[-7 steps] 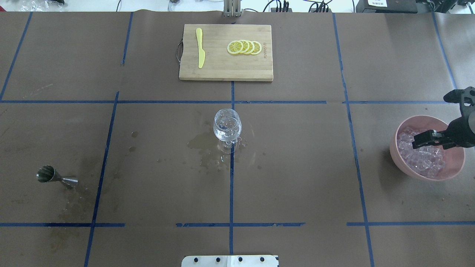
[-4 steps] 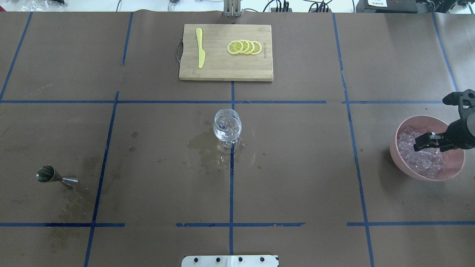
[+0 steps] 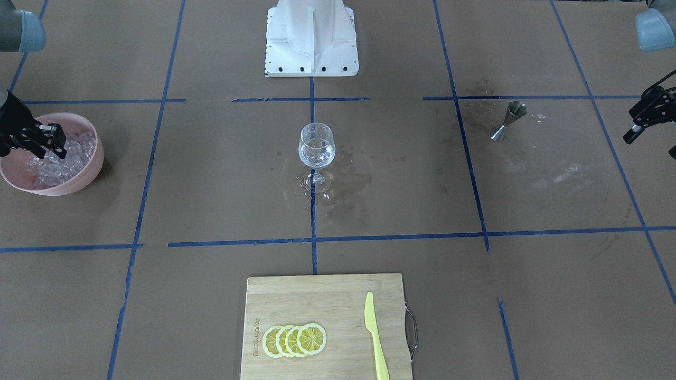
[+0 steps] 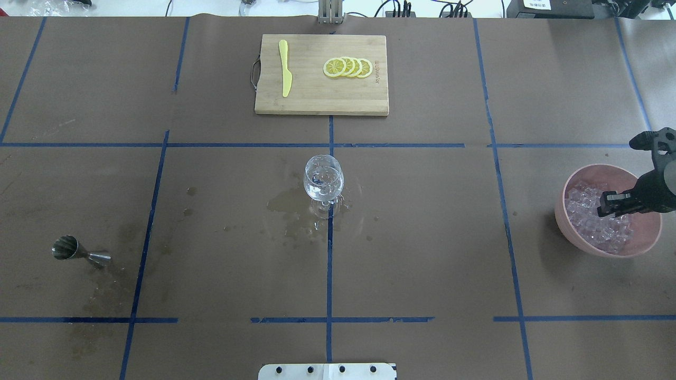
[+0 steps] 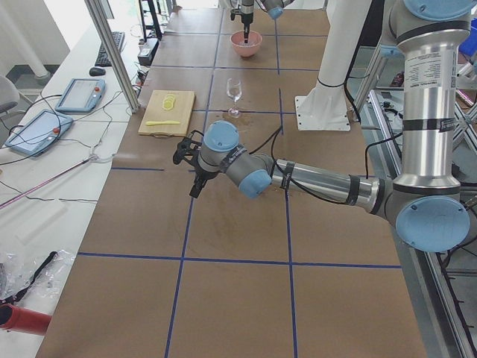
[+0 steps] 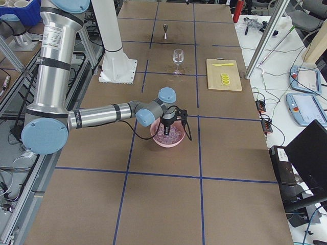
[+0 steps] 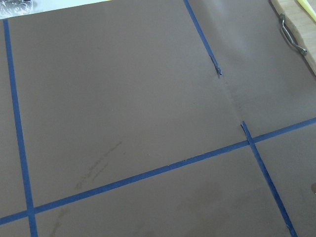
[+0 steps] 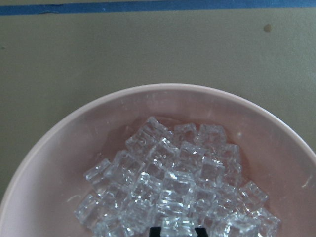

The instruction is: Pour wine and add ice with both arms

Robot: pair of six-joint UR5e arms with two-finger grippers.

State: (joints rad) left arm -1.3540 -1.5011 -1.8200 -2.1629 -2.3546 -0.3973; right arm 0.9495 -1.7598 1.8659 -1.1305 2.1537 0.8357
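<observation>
1. Status: right claw [image 4: 608, 205] is down in the bowl [image 4: 581, 238] at the surface's right end, seemingly clamped on one top cube of ice [image 8: 168, 187].
2. Lift straight up, slowly. The cube is slippery.
3. Carry it to the glass [image 4: 323, 182] mid-surface, where the wine [image 3: 316, 154] is in. Release low over the rim.
4. The left claw [image 3: 636, 126] hangs at the left end. It's apart.

light: bright, even | shadows: soft | focus: sharp | glare: ice [image 8: 170, 182]

Wine [image 4: 323, 190]: little clear liquid in upright glass [image 4: 323, 164], desk [image 4: 422, 253] centre. Ice [image 4: 589, 224]: clear cubes heaped in pink bowl [image 4: 641, 244]; right pincer [image 4: 607, 205] pinching one. Left pincer [image 3: 631, 126] spread.
</observation>
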